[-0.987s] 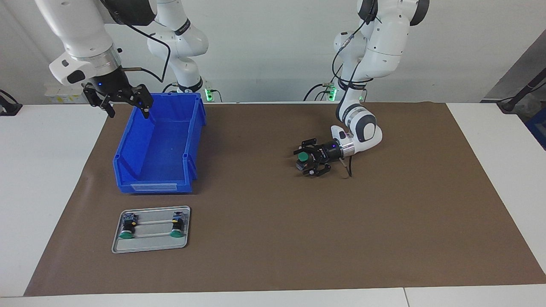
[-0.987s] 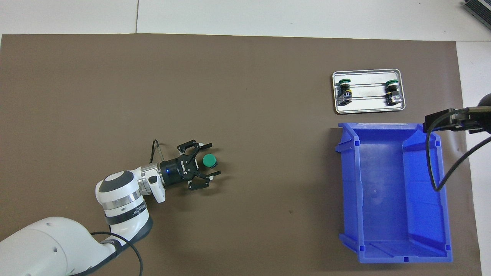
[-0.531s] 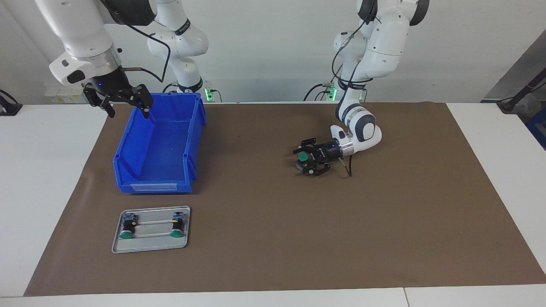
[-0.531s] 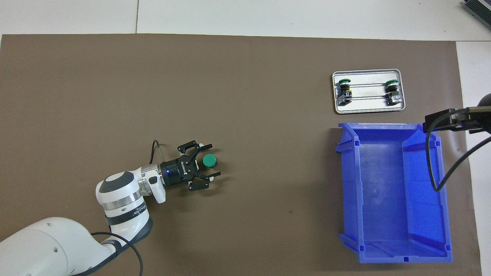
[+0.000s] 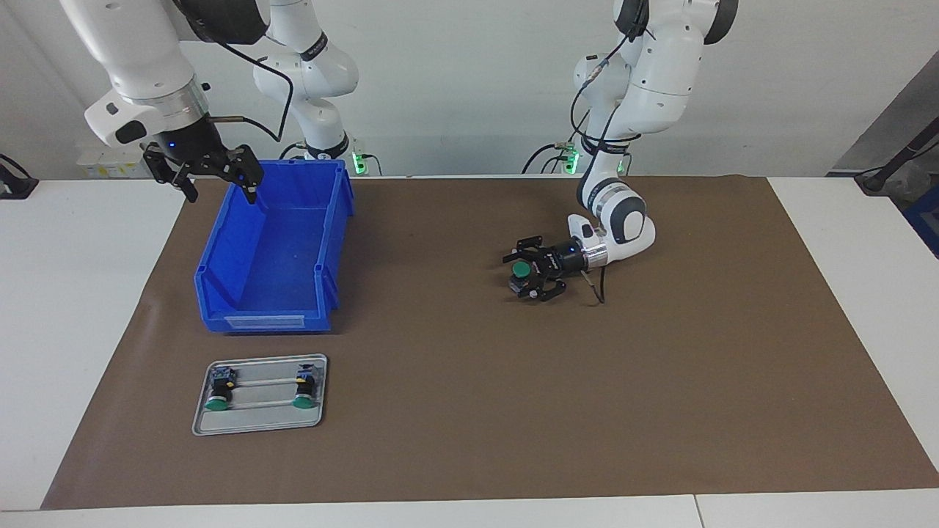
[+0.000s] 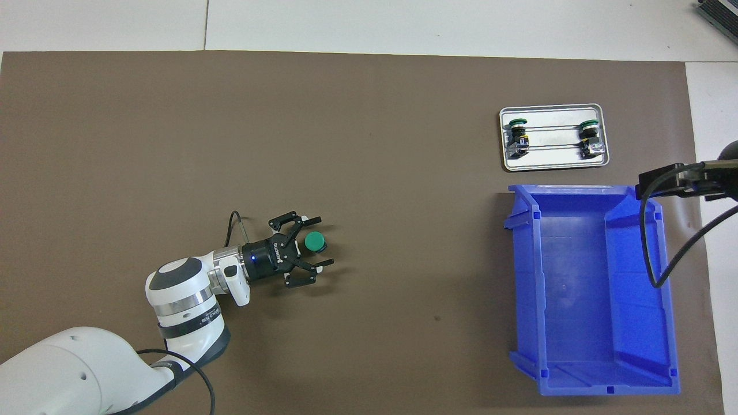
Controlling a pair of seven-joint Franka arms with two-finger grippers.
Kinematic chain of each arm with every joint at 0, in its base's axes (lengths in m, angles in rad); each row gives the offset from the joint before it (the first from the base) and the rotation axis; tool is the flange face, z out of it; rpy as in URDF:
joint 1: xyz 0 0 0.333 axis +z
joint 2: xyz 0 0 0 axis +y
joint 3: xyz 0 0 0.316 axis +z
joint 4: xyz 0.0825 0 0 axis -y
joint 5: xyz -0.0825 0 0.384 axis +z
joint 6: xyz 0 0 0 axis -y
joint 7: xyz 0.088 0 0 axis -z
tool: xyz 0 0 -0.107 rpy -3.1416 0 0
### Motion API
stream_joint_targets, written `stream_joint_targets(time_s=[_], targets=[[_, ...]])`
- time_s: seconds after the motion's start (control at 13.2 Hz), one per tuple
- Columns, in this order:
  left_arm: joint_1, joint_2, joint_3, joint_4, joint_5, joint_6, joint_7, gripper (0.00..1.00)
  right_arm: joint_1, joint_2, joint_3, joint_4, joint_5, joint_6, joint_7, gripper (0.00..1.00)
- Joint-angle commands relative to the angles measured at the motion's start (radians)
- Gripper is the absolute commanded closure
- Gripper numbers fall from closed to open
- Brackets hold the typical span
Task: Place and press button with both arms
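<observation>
We saw a blue bin (image 5: 271,249) on the brown mat (image 5: 477,411) toward the right arm's end of the table (image 5: 88,308), with nothing visible inside it. Just beside it, farther from the robots, lay a small metal tray (image 5: 258,422) holding two green-capped switches (image 6: 517,136), each lying on its side, one toward each end of the tray, with two ridges of the tray's floor running between them.

The button (image 5: 521,270) stood upright on the mat, green cap up, well apart from the bin toward the left arm's end of the table. The left tool (image 5: 530,276) lay low and level over the mat with its fingers spread wide on either side of the button; we could not tell whether they touched it. The right tool (image 5: 217,185) hung open above the bin's end nearest the tray, holding nothing, its arm waiting.

Compared with a second earlier, the left tool had moved very slightly forward, away from its own arm, while the button, bin and tray had not moved.

The overhead view showed the button sitting between the left tool's fingertips, clear of the palm. Of the right arm it showed only a dark part and a cable at the frame's edge, while the facing view showed the whole tool.
</observation>
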Motion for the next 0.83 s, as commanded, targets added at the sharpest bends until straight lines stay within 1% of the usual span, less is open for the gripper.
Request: stream_joint_targets(time_s=[0.0, 0.46, 0.76], targets=[[-0.003, -0.015, 0.008, -0.01, -0.005, -0.025, -0.005, 0.02, -0.009, -0.004, 0.011, 0.002, -0.003, -0.007, 0.01, 0.0], [0.008, -0.021, 0.01, 0.008, -0.005, -0.083, -0.07, 0.02, -0.009, -0.004, 0.011, 0.002, -0.003, -0.007, 0.01, 0.0], [0.012, -0.021, 0.008, 0.068, -0.005, -0.085, -0.163, 0.02, -0.009, -0.004, 0.011, 0.002, -0.003, -0.007, 0.01, 0.0]])
